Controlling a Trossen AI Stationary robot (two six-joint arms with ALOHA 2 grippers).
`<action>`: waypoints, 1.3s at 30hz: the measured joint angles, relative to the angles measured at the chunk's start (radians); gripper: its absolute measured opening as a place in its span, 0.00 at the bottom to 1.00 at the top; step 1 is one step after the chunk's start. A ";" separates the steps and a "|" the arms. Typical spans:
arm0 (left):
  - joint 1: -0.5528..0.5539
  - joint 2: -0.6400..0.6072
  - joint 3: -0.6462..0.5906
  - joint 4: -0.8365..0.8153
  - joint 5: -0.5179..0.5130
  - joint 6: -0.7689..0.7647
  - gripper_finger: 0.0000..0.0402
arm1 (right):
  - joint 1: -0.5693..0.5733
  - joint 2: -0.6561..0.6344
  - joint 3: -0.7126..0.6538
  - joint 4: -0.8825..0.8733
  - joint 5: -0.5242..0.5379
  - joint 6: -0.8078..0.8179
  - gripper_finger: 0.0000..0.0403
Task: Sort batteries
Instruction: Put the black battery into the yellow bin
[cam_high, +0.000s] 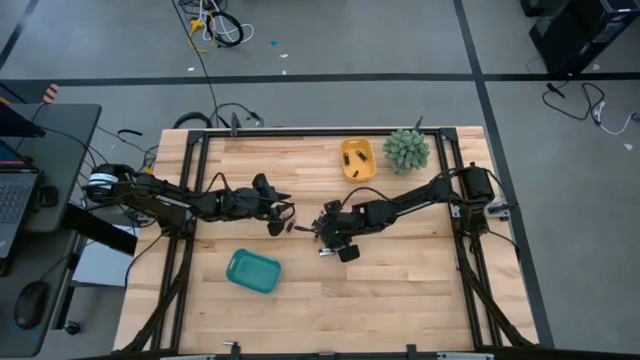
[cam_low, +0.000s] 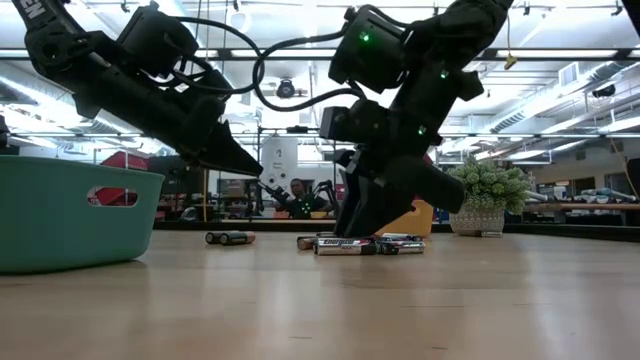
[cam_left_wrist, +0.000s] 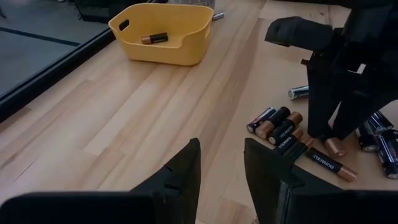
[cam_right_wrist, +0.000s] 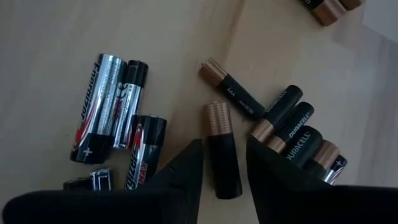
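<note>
Low across the pale wooden tabletop (cam_low: 320, 310), a teal plastic bin with a handle slot (cam_low: 75, 212) fills the left edge of the frame. At centre, a small cluster of cylindrical batteries (cam_low: 362, 243) lies on the wood, and two dark batteries lie apart to their left. The right claw (cam_low: 375, 222) comes down from the upper middle and stands right at the cluster. The left claw (cam_low: 235, 160) hangs from the upper left, clear above the wood. A yellow container (cam_low: 422, 218) and a small green potted plant (cam_low: 482, 195) sit behind, right of centre.
</note>
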 joint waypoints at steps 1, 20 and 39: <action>0.000 0.000 0.000 0.000 0.000 0.000 0.30 | -0.002 0.000 0.000 0.000 -0.001 0.000 0.26; 0.000 0.000 0.000 -0.003 0.000 -0.001 0.30 | -0.012 0.002 0.000 -0.003 -0.019 0.008 0.08; 0.000 0.000 0.000 -0.017 0.005 -0.008 0.30 | -0.107 -0.250 0.008 -0.127 0.139 0.106 0.06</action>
